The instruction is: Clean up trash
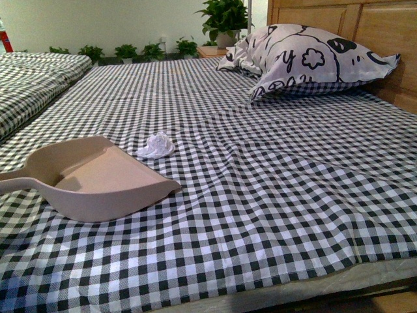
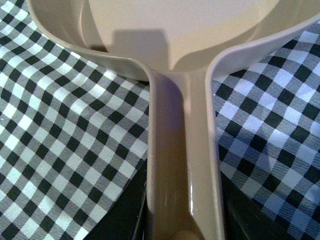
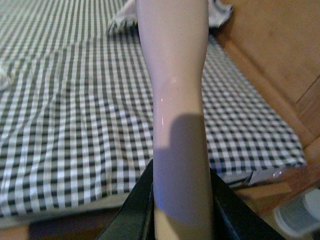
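Note:
A beige dustpan [image 1: 98,177] lies on the black-and-white checked bedsheet [image 1: 273,182] at the front left, its mouth towards a crumpled white tissue [image 1: 156,145] just beyond its lip. My left gripper [image 2: 182,220] is shut on the dustpan handle [image 2: 181,165]; the arm is outside the front view. My right gripper [image 3: 181,210] is shut on the pale brush handle [image 3: 175,100], held above the bed's near edge. The brush head is hidden and does not show in the front view.
A printed pillow [image 1: 306,59] leans on the wooden headboard [image 1: 365,26] at the back right. A folded checked quilt [image 1: 32,85] is at the left. Potted plants [image 1: 225,19] line the far wall. A wooden bed frame [image 3: 280,75] borders the sheet.

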{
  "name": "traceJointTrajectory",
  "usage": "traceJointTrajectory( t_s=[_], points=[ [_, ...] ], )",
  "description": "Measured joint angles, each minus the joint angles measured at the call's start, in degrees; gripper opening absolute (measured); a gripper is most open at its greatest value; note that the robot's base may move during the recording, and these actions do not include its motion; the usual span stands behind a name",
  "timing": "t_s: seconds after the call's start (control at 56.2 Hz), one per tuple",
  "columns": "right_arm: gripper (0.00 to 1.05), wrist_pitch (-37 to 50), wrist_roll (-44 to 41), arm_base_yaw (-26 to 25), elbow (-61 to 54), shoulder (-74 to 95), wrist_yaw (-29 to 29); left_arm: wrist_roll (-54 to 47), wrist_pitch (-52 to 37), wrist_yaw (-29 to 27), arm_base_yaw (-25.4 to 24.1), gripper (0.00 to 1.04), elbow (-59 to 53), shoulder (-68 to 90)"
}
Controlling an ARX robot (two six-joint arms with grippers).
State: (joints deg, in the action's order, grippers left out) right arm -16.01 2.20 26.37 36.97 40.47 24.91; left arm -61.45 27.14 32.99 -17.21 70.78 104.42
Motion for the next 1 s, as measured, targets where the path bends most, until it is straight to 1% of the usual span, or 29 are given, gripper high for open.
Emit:
traceJointTrajectory(
  t_s=[0.018, 0.036, 0.071, 0.16, 0.213, 0.32, 0.462, 0.569, 0.658, 0.747, 0.889, 0.996],
  points=[
    [0.2, -0.07, -0.07, -0.74, 0.61, 1.25, -0.59, 0.0, 0.0, 0.0, 0.0, 0.27, 0.02, 0.0],
    [0.2, 0.33, -0.5, -2.12, 1.64, 3.82, -3.08, 0.0, 0.0, 0.0, 0.0, 0.27, 0.07, 0.0],
    [0.2, 2.12, -1.46, -4.02, 3.28, 8.09, -5.4, 0.0, 0.0, 0.02, 0.0, 0.27, 0.07, 0.0],
    [0.2, 7.69, -4.11, -7.15, 8.15, 19.78, -9.01, -0.02, 0.0, 0.02, -0.07, 0.27, 0.07, 0.0],
    [0.2, 11.32, -7.3, -8.04, 13.66, 30.71, -9.51, -0.04, 0.0, 0.02, -0.07, 0.27, 0.09, 0.0],
    [0.2, 12.55, -10.34, -8.09, 20.26, 41.57, -10.43, -0.04, 0.0, 0.02, -0.07, 0.27, 0.09, 0.0],
    [0.2, 15.5, -14.88, -6.91, 30.95, 54.84, -10.84, -0.04, 0.0, 0.04, -0.07, 0.27, 0.09, 0.0],
    [0.2, 16.0, -16.41, -5.88, 36.61, 61.81, -10.67, -0.07, 0.0, 0.02, -0.07, 0.27, 0.09, 0.0],
    [0.2, 16.0, -16.92, -4.68, 41.11, 67.65, -8.44, -0.07, 0.0, 0.02, -0.07, 0.27, 0.09, 0.0],
    [0.2, 16.33, -17.18, -2.38, 45.7, 74.12, -6.32, -0.07, 0.0, 0.02, -0.07, 0.27, 0.09, 0.0],
    [0.2, 18.38, -19.71, 1.66, 47.36, 78.55, -5.33, -0.09, 0.0, 0.04, -0.07, 0.27, 0.09, 0.0],
    [0.2, 17.27, -19.93, 4.35, 46.58, 79.54, -8.2, -0.09, 0.0, 0.04, -0.07, 0.27, 0.09, 0.0]
  ],
)
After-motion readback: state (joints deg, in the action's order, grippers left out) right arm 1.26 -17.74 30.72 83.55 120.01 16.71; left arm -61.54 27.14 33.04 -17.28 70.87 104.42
